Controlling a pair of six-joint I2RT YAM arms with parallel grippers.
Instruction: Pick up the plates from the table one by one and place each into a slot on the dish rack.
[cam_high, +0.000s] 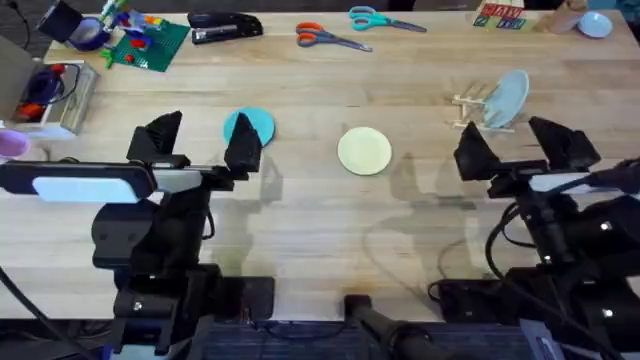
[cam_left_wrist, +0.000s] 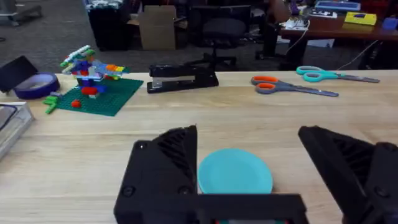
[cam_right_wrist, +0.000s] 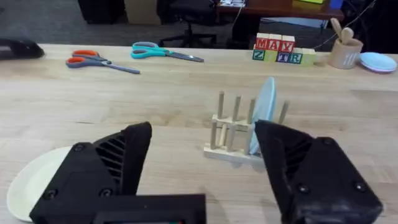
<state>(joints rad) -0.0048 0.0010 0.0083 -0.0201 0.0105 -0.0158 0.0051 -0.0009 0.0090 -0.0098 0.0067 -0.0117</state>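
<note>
While both arms are raised well above the table (cam_high: 420, 240), nothing is in either grip. Left gripper (cam_high: 200, 135) sits at about nine o'clock in the overhead view, its two black fingers spread wide and holding nothing. The turquoise plate (cam_high: 252, 125) lies flat on the wood, just past the inner fingertip — from above that finger overlaps the plate's near edge, though it doesn't touch. In the left wrist view the same plate (cam_left_wrist: 235, 172) sits between the two fingers, close against one of them.

Over to the middle: the pale yellow plate (cam_high: 364, 151) lies flat near the table's centre, apart from both grippers. The right wrist view catches its rim (cam_right_wrist: 31, 180) beside one finger.

Right gripper (cam_high: 520, 140) is at about three o'clock, fingers parted wide and empty as well. Beyond it, toward two o'clock, stands the dish rack (cam_high: 470, 105), and the pale blue plate (cam_high: 506, 98) is already standing on edge in it, leaning a little among the pegs. The right wrist camera shows it well — the rack (cam_right_wrist: 231, 134) with its upright pegs, the blue plate (cam_right_wrist: 263, 112) slotted at one end.

Along the far edge, from eleven to one o'clock: a brick model on a green base (cam_high: 140, 38), a black stapler (cam_high: 224, 27), orange scissors (cam_high: 330, 38) and teal scissors (cam_high: 385, 18).
</note>
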